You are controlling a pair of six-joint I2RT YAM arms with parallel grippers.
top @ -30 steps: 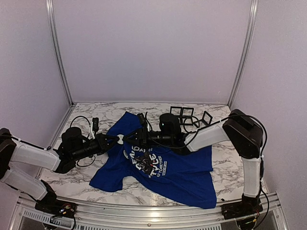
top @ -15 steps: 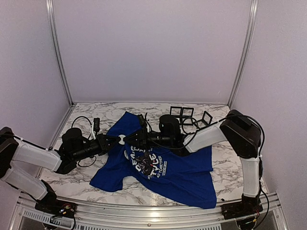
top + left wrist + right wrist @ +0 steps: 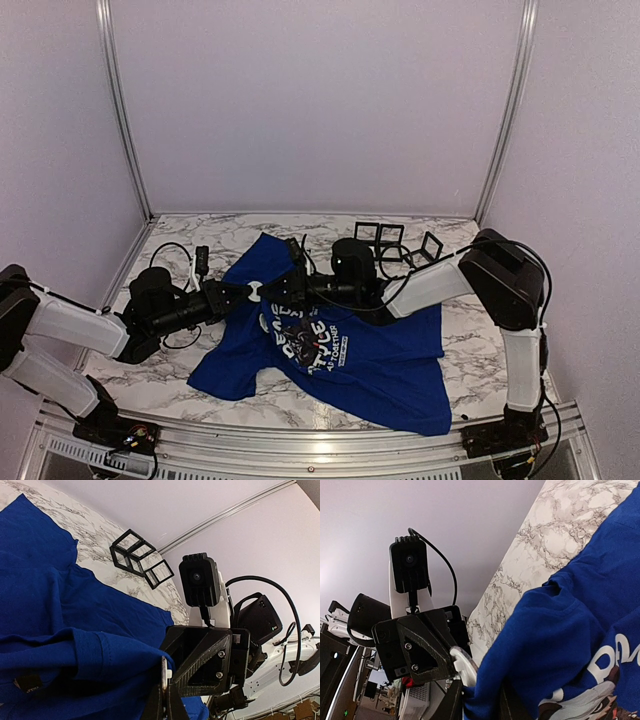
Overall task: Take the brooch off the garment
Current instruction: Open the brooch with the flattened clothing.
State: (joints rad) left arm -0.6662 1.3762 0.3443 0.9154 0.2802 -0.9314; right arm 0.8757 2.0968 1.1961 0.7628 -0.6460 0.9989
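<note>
Centrally on the marble table [image 3: 180, 372] lies the garment [image 3: 350, 355], a royal-blue T-shirt, spread out with its white-lettered chest print facing up. Its upper-left part is drawn up into a bunch between the two arms.

Both arms reach in low from opposite sides, tip to tip over that raised cloth.

Left end effector [image 3: 246, 292]: clenched. Its wrist view shows the tips pressed together at the folded blue hem with a thin pale sliver standing between them. What that sliver is, cannot tell.

Right end effector [image 3: 270, 290]: grasping the garment. In its wrist view the fingers [image 3: 456, 701] sit on either side of a thick bunched fold, and the cloth fills the gap between them.

Brooch: cannot pick it out with certainty in any view. A small white curved piece shows at the left tips, seen from the right wrist, but it is unidentified.

Black wire-frame cubes [image 3: 396, 243] stand near the far edge, behind the right arm. A small black camera with a cable [image 3: 199, 258] is mounted on the left arm.
</note>
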